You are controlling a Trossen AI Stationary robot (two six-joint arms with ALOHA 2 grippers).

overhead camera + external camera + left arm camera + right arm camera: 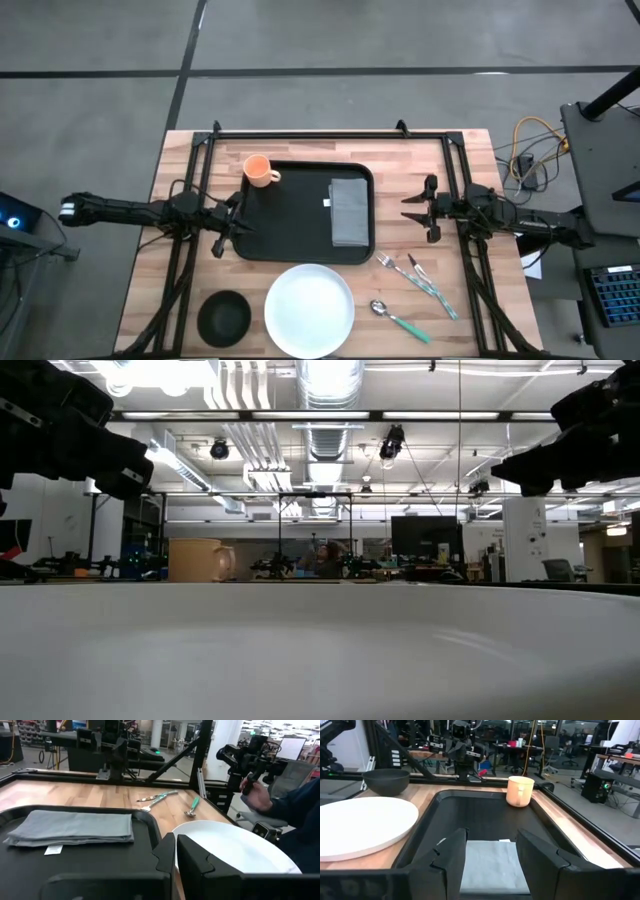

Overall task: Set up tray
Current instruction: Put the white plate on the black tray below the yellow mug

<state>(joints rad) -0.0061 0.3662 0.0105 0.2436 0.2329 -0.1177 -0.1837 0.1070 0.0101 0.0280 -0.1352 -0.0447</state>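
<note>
Centrally, tray (290, 215) lies flat on desk (190, 160), long axis spanning arm to arm. Left pincer (228, 222) clenched, empty, at tray's left rim, nearer. Right pincer (418, 208) released, just beyond right rim.

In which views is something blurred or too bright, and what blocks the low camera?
Low view: the white plate sits right at the lens, a blurred white mass filling the lower half; ceiling lights glare above. Left wrist view: bright windows wash out behind. High view: even light, tray and napkin sharp.
</note>
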